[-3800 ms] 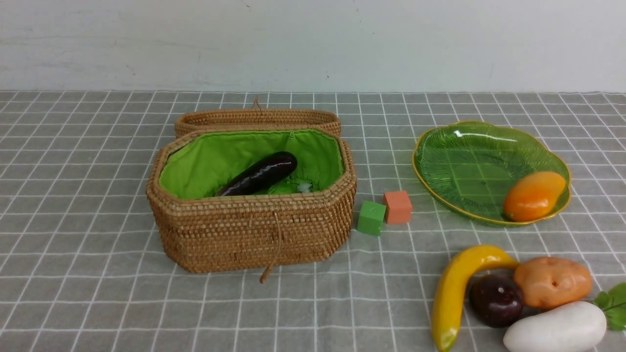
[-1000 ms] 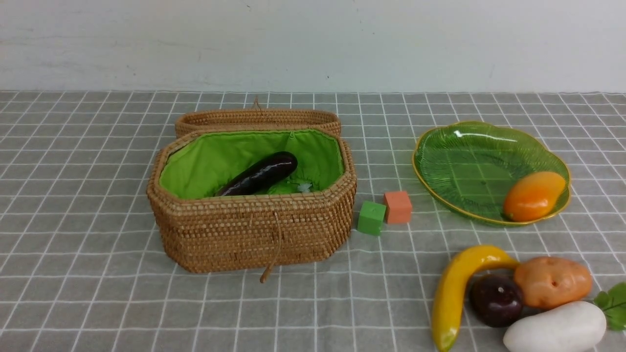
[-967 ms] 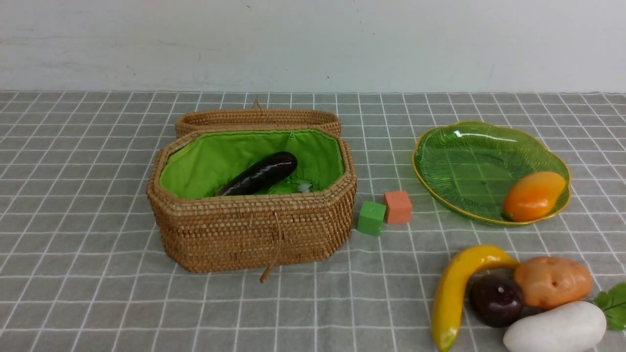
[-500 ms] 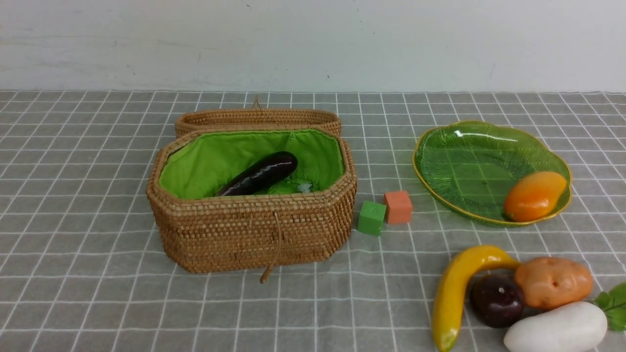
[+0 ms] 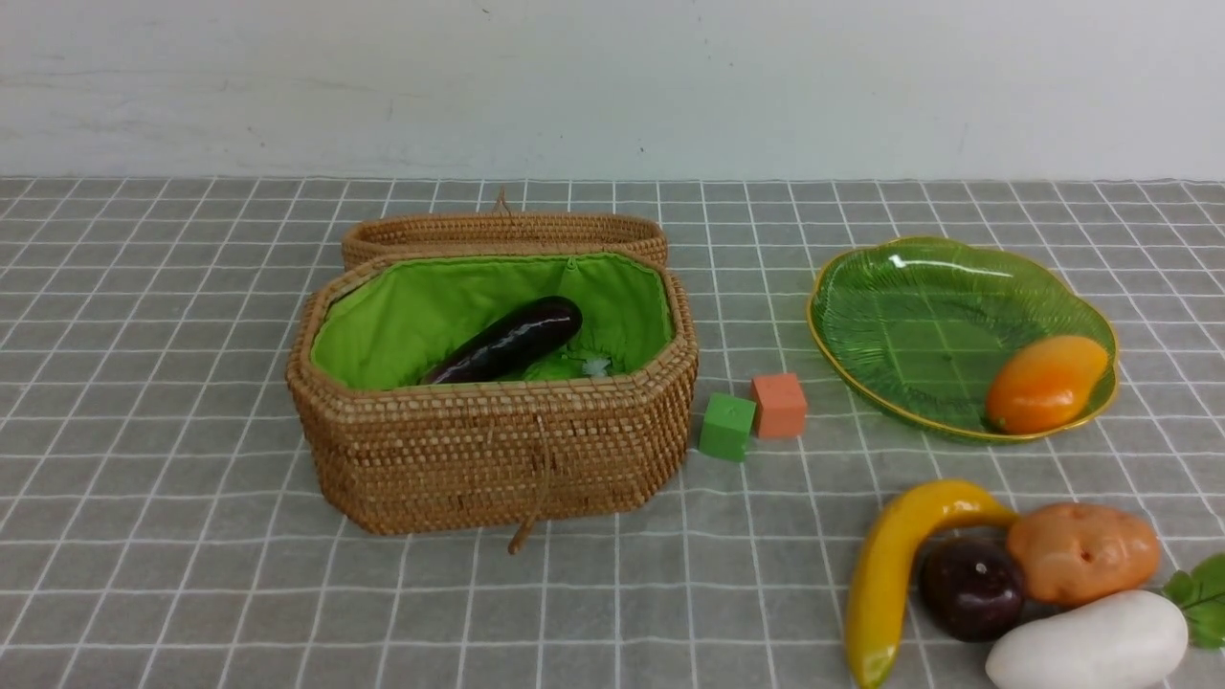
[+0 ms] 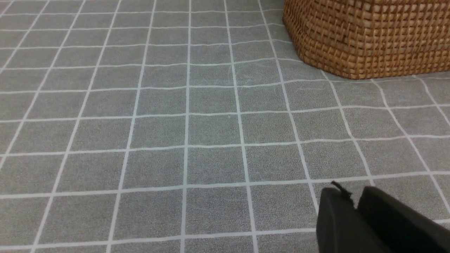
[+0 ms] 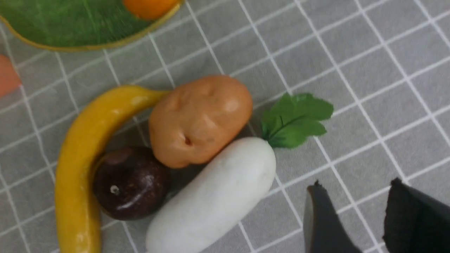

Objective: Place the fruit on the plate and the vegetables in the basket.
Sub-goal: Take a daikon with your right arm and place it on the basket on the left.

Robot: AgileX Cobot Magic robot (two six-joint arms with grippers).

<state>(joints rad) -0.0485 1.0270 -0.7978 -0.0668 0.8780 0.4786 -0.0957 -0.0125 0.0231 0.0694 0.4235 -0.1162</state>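
In front of you, right side: banana (image 5: 880,584), purple fruit (image 5: 972,588), potato (image 5: 1083,553), radish (image 5: 1087,641), grouped on table (image 5: 239,593).
Plate (image 5: 938,335): holds mango (image 5: 1046,384).
Basket (image 5: 498,459): contains eggplant (image 5: 507,340).
Your right hand (image 7: 355,186): open, empty.
Your left hand (image 6: 353,193): slightly parted, empty.

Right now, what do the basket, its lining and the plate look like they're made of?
Basket: woven wicker or rattan, matte, shown by the interlaced strands.
Lining: soft green cloth, judging by its puckers and folds.
Plate: glossy green glass or possibly clear plastic; it has a bright highlight, and the table's grid shows through.
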